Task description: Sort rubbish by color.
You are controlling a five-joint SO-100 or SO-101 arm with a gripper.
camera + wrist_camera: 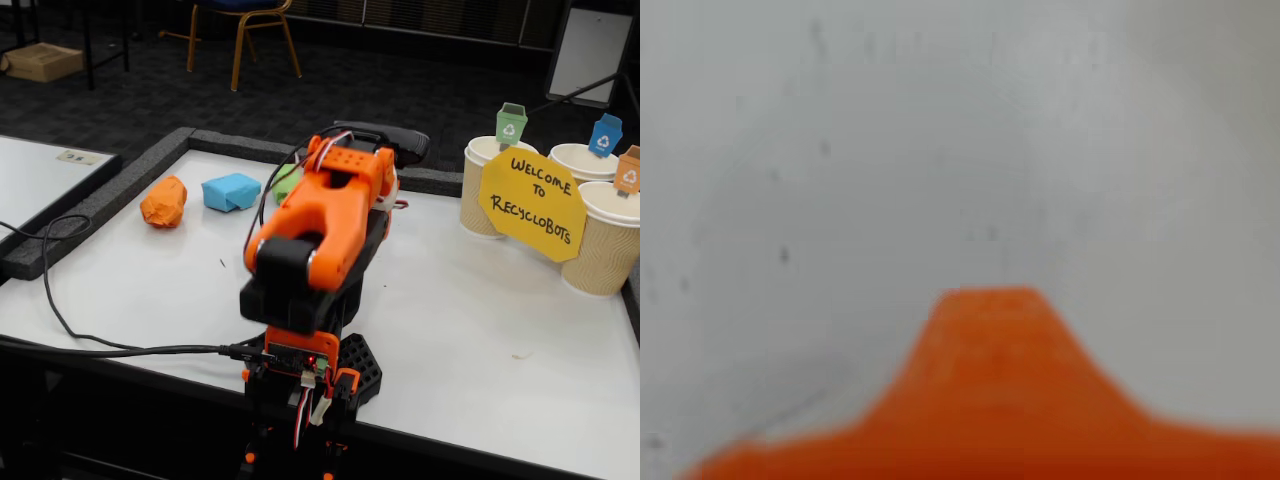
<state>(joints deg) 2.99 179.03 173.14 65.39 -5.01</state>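
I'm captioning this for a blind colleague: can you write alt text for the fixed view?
An orange robot arm sits folded on a white table. Behind it lie an orange paper wad, a blue one and a partly hidden green one; paper cups with a yellow sign stand at right.

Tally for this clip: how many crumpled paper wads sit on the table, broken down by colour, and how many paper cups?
Orange wad: 1
Light blue wad: 1
Light green wad, partly hidden behind the arm: 1
Paper cups at the right of the fixed view: 3
Total: 6 (3 wads, 3 cups)
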